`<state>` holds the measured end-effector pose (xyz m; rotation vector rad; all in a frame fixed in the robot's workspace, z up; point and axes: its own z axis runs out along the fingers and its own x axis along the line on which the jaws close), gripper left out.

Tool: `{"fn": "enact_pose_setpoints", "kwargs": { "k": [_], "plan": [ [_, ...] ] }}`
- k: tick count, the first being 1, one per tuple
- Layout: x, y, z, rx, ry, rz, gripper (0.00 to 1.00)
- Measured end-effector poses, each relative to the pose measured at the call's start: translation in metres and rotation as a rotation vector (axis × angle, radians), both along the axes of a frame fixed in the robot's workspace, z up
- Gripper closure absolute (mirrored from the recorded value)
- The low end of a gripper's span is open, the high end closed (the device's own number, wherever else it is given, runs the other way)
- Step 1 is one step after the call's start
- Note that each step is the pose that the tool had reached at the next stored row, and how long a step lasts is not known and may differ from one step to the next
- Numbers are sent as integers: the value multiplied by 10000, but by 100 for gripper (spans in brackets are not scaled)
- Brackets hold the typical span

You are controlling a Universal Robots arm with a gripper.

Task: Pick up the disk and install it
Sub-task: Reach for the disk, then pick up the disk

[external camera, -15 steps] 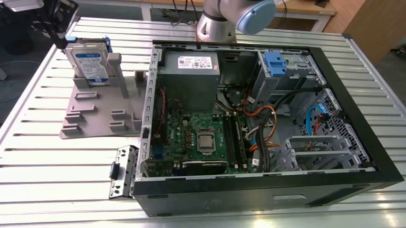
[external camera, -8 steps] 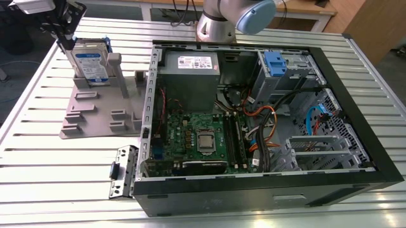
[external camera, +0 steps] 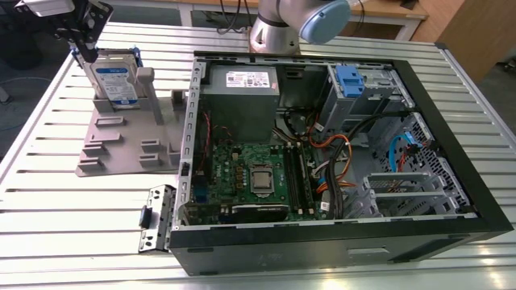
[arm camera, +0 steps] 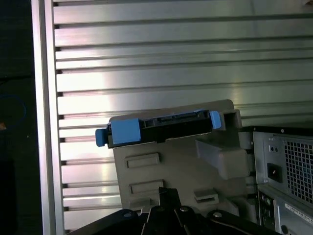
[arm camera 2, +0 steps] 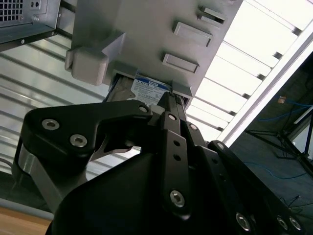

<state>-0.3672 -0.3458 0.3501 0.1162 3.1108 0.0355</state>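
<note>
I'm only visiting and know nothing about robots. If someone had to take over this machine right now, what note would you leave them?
The gripper is near the top edge of the disk; it holds nothing.
The disk stands upright in the grey holder on the slatted table, at the exterior view's left of the open computer case.
Done: the gripper is near the disk, nothing more.
Left: the disk is not yet lifted out of the holder and not yet in the case.

High exterior; wrist views near disk [arm camera: 159, 128]
</note>
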Motion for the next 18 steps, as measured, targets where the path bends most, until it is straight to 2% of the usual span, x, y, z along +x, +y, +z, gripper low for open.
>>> {"fn": "enact_pose_setpoints", "kwargs": {
  "k": [12, 18],
  "plan": [
    [0, 2, 0, 0, 0, 60, 90],
    [0, 2, 0, 0, 0, 618, 90]
  ]
}}
